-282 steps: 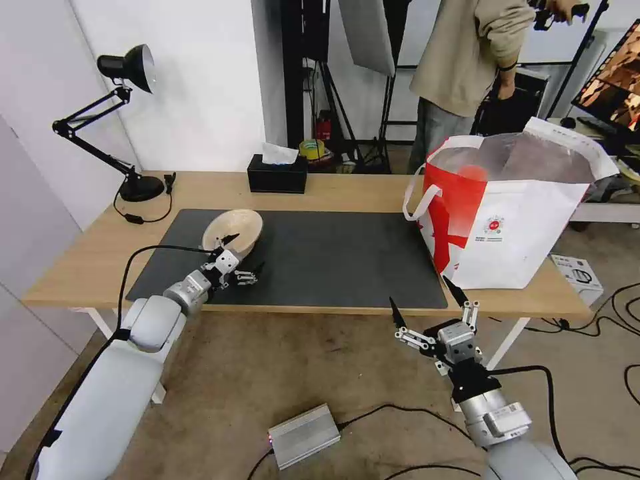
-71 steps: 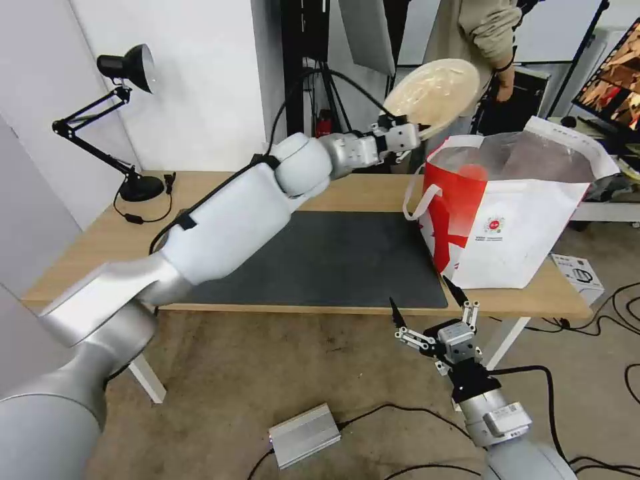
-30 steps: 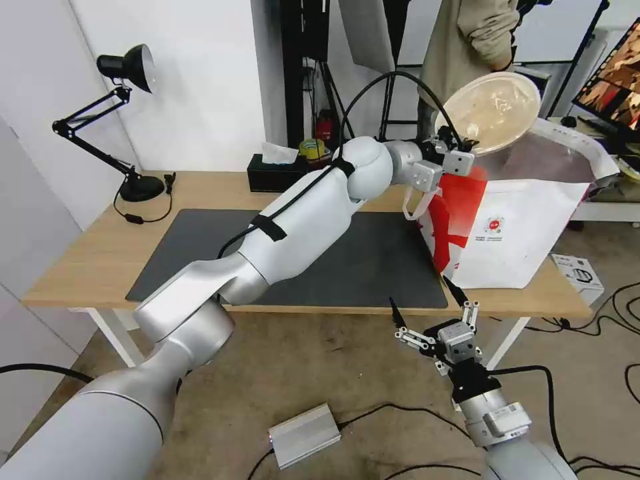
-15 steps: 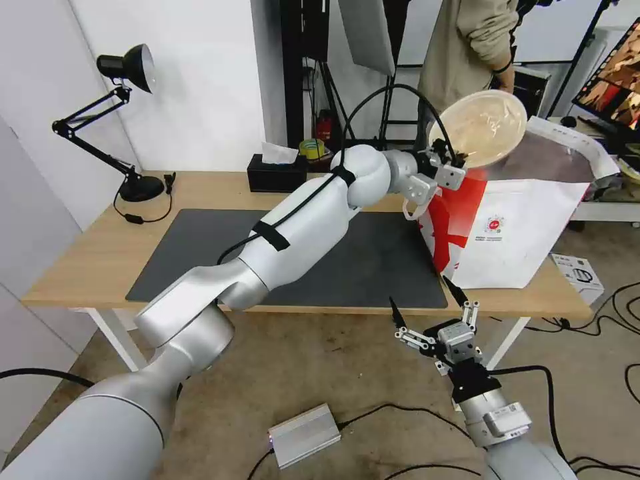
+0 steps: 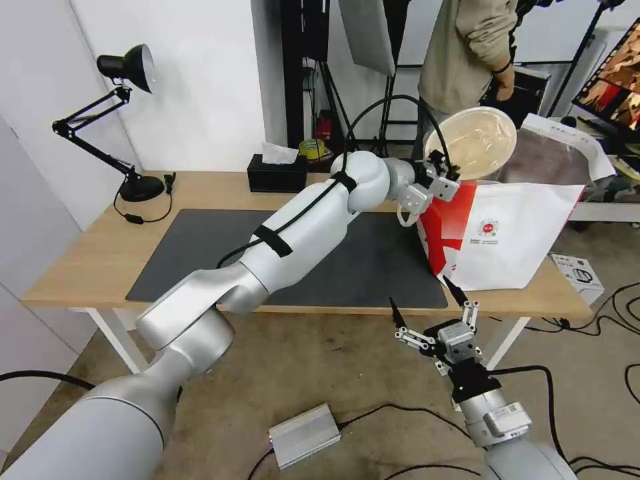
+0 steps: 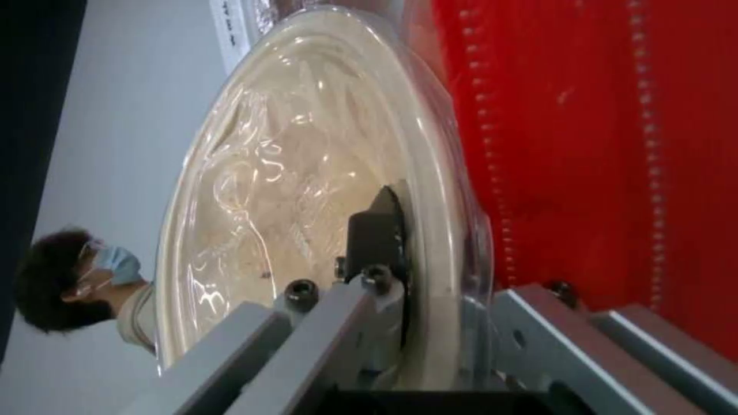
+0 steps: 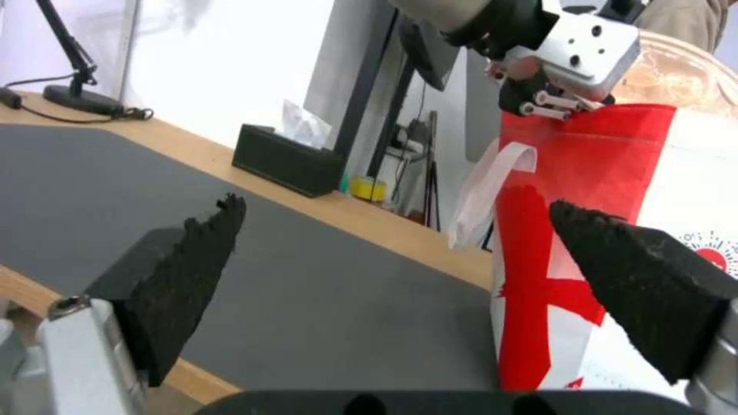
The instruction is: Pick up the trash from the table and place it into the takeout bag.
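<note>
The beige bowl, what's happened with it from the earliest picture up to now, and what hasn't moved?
The left gripper, shut on the beige bowl, carried it off the mat and is lowering it, tipped on edge, over the takeout bag. The bag shifted slightly. The right gripper stayed open in front of the table edge; lamp and tissue box unchanged.

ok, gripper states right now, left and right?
Left gripper: shut on the beige bowl, at the takeout bag mouth.
Right gripper: open, empty.
</note>
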Robot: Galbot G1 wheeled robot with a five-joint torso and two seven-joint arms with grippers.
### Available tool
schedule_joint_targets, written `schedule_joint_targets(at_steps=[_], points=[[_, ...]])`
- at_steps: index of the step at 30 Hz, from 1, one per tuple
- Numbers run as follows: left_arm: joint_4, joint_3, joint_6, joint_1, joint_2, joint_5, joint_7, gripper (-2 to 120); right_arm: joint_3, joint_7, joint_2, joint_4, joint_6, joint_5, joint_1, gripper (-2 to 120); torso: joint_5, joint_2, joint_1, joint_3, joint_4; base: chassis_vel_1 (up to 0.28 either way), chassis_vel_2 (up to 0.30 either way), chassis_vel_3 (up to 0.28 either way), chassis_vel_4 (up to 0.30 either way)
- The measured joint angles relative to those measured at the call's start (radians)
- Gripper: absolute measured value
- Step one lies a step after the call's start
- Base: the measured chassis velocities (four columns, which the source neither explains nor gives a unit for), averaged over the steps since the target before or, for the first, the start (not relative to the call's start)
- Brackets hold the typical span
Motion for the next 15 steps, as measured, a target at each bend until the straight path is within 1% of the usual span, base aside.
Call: schedule_joint_targets(at_steps=[15], points=[[0.000, 0.011, 0.003, -0.012, -0.001, 0.024, -0.001, 1, 0.000, 0.000, 0.000, 0.000, 0.000, 0.000, 0.000, 100, 0.0000, 0.000, 0.000, 0.000, 0.0000, 0.000, 0.000, 0.000, 0.000]])
